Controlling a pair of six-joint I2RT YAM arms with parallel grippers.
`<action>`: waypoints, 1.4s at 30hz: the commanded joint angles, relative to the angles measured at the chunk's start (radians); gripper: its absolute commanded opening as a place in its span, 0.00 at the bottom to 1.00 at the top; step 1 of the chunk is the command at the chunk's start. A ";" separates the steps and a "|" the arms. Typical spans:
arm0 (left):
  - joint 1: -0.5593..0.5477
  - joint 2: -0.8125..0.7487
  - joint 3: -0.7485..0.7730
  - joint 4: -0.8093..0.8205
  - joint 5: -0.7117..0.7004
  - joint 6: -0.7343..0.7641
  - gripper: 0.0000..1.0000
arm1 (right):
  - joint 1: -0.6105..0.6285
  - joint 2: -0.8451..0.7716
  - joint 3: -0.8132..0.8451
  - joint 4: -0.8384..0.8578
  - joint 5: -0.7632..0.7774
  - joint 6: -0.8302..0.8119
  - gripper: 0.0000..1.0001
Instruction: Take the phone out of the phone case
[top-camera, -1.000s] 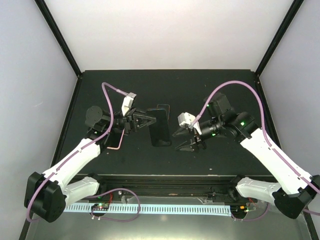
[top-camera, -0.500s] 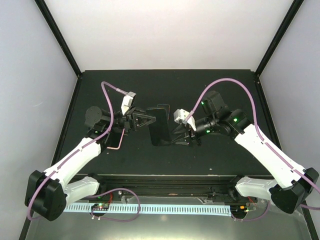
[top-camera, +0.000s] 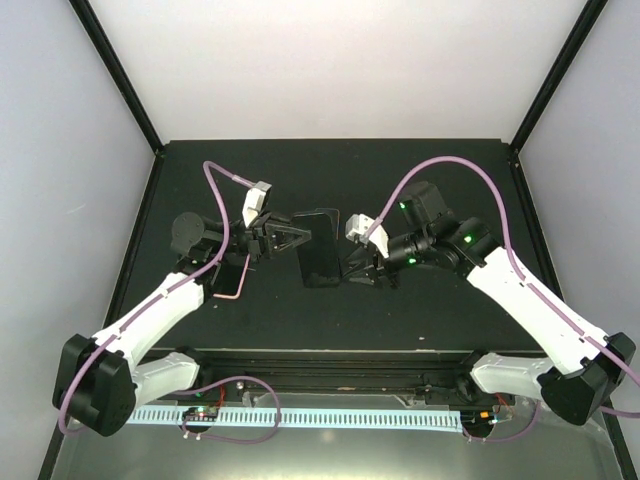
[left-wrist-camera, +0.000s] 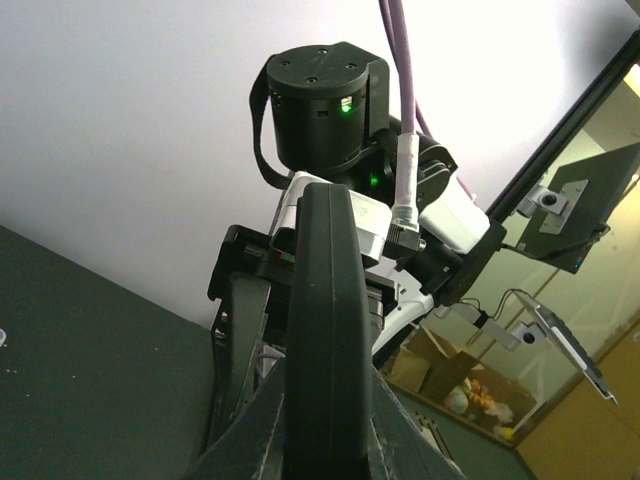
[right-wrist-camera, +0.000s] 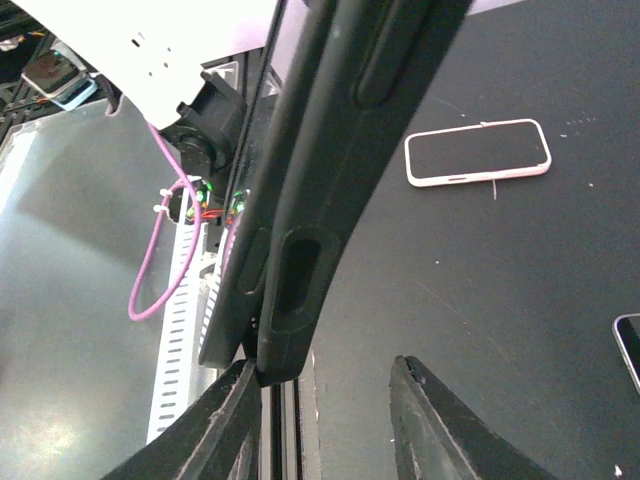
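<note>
A black phone in a black case (top-camera: 320, 250) is held above the dark table. My left gripper (top-camera: 302, 238) is shut on its left edge; in the left wrist view the case (left-wrist-camera: 325, 340) stands edge-on between my two fingers (left-wrist-camera: 250, 440). My right gripper (top-camera: 352, 272) is open at the phone's near right corner. In the right wrist view the case (right-wrist-camera: 335, 160) runs up the frame, its lower corner bent a little off the phone's body (right-wrist-camera: 235, 300). The right gripper (right-wrist-camera: 325, 425) straddles that corner, with the left finger (right-wrist-camera: 225, 425) touching it and the right finger (right-wrist-camera: 430, 425) apart.
A second phone in a pale pink-rimmed case (top-camera: 232, 277) lies flat on the table under my left arm; it also shows in the right wrist view (right-wrist-camera: 478, 152). The corner of another flat phone (right-wrist-camera: 630, 345) shows at that view's right edge. The table's near rail (top-camera: 330, 360) runs along the front.
My right gripper has moved left and up from beside the phone to its near right corner, still open. The left gripper keeps hold, and the phone has shifted slightly.
</note>
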 joint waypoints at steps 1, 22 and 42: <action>-0.019 -0.015 0.014 0.105 0.013 -0.060 0.02 | -0.006 0.038 0.021 0.117 0.164 0.071 0.38; -0.145 0.066 -0.055 0.147 -0.093 -0.012 0.01 | -0.010 0.103 0.181 0.356 -0.037 0.366 0.70; -0.149 0.112 0.004 -0.237 -0.423 0.258 0.14 | -0.068 0.072 0.030 0.464 -0.235 0.514 0.01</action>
